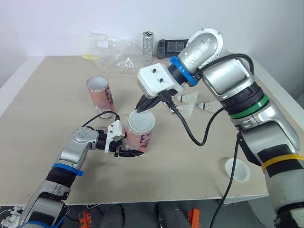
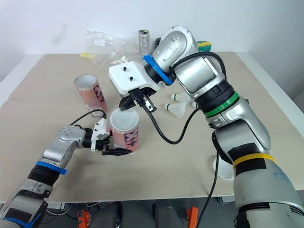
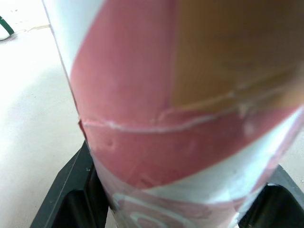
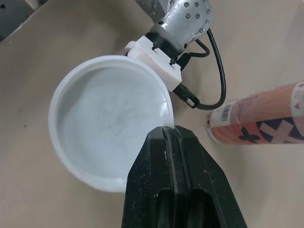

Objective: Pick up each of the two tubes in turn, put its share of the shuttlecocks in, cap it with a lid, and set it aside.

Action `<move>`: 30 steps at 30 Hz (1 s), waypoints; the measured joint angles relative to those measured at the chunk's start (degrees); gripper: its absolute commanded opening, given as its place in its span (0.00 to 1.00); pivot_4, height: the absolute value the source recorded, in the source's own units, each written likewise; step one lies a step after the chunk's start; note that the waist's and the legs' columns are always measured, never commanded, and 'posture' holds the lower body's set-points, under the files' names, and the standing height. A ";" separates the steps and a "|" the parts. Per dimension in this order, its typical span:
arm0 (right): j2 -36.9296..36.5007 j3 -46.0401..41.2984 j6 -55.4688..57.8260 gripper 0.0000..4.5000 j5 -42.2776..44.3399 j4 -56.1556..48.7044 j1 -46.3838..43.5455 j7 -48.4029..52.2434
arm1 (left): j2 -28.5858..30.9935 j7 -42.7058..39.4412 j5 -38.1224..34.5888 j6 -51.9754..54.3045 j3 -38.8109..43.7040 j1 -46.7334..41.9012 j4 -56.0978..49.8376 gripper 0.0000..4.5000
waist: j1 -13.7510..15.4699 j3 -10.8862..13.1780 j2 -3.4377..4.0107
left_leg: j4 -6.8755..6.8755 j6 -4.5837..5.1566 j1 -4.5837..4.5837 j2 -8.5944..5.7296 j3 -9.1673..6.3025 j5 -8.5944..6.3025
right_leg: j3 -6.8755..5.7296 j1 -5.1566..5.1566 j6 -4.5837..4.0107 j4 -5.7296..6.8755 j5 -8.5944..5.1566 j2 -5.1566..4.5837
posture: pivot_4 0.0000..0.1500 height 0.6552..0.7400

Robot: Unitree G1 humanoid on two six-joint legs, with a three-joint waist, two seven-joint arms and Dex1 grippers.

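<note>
The patterned tube (image 1: pixel 141 136) is held upright on the table (image 1: pixel 57 80) by the left gripper (image 1: pixel 132 153), whose two black fingers (image 3: pixel 71 194) are closed against its lower part, one on each side. On the mouth of this tube a white lid (image 1: pixel 141 122) is placed, and its rim is pinched on the far side by the right gripper (image 1: pixel 144 107), which is directly above the left gripper; the fingers are pressed narrowly together on the thin edge. It cannot be told whether the lid is fully pushed down. The second tube (image 1: pixel 100 97) is standing open, beyond the left gripper and to its left, well apart from it. Some shuttlecocks (image 1: pixel 189 99) are lying on the table just to the right of the right gripper. A second white lid (image 1: pixel 237 169) is seen nearer to the front edge, far to the right of both grippers. Behind the right gripper, at the back of the table, a plastic bag (image 1: pixel 116 53), a metal can (image 1: pixel 148 46) and a black controller (image 1: pixel 173 46) are found.
</note>
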 measured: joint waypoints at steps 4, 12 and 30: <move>1.08 -0.40 -5.86 0.22 -4.85 -2.34 3.62 -1.77 | 0.00 -0.07 -0.01 0.06 0.01 0.08 0.37 0.63 | 0.00 -0.22 -0.05 | -0.07 0.00 0.09 0.00 -0.03 0.00 | -0.03 0.08 -0.03 0.00 -0.05 0.00 | 1.00 0.81; 5.71 -2.19 -4.07 0.69 -10.31 -1.74 5.13 -5.98 | 0.27 0.12 0.36 0.18 0.18 0.46 1.93 0.63 | -0.26 -0.72 -0.16 | -0.45 -0.08 1.39 0.02 0.01 -0.05 | 0.00 0.98 -0.55 -0.02 -0.35 0.01 | 1.00 0.81; 3.82 -5.22 14.94 0.00 4.32 -1.18 4.32 0.15 | 0.04 -1.13 0.30 -0.21 0.03 0.19 1.55 0.63 | -0.11 -0.58 0.00 | -0.46 -0.16 0.94 -0.05 -0.25 -0.36 | -0.16 0.83 -0.26 -0.02 -0.67 0.02 | 1.00 0.81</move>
